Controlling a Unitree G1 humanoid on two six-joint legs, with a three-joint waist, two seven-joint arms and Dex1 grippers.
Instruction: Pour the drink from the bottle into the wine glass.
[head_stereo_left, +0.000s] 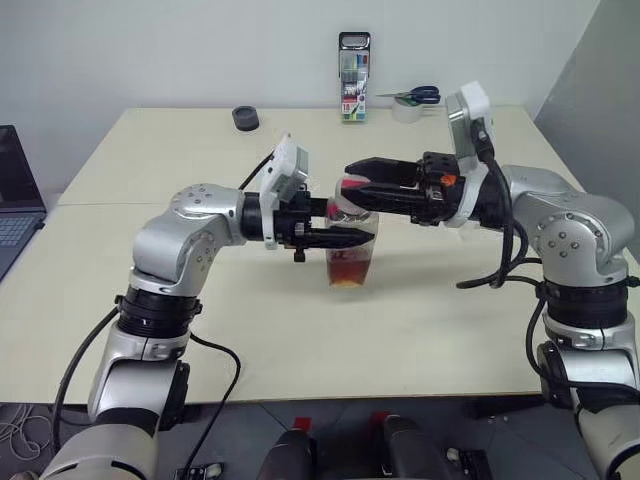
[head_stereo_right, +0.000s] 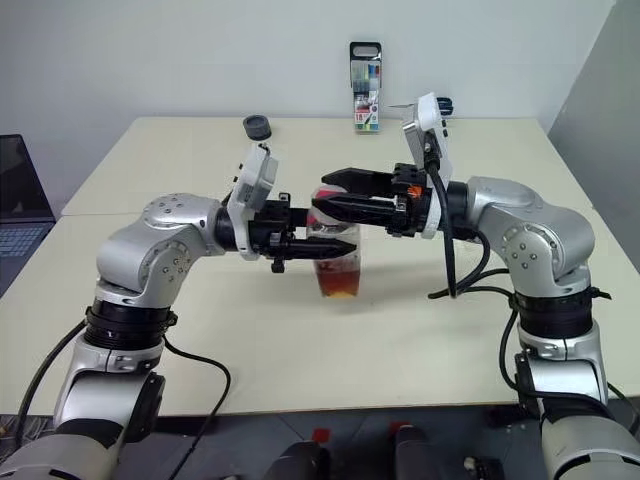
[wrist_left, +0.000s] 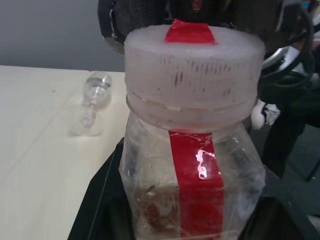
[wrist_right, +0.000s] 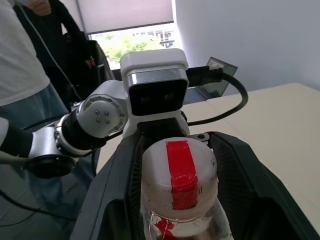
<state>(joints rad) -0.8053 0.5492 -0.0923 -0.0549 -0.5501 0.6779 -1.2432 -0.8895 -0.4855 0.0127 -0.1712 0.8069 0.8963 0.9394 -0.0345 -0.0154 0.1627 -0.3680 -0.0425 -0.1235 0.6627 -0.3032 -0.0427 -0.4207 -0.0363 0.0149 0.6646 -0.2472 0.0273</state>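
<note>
From the head views we see the bottle near the middle of the desk, between the two arms. We cannot tell if its bottom rests on the desk or hangs just over it. The left gripper comes in from the side and is clenched on the bottle's body. We think that is to keep the bottle from turning. The right gripper comes from the other side, higher up, and seems to be grasping the top. We think it is there to twist the top off, since nothing can pour while the bottle is closed. The drink sits low in the bottle, brown like tea. In the left wrist view the cap is on the bottle, whitish with a red strip over it. Behind it, well apart and near the desk's edge, is the wine glass. It looks like it stands upright and has nothing in it. In the right wrist view the black fingers sit on both sides of the cap, close against it. A person stands past the left arm.
</note>
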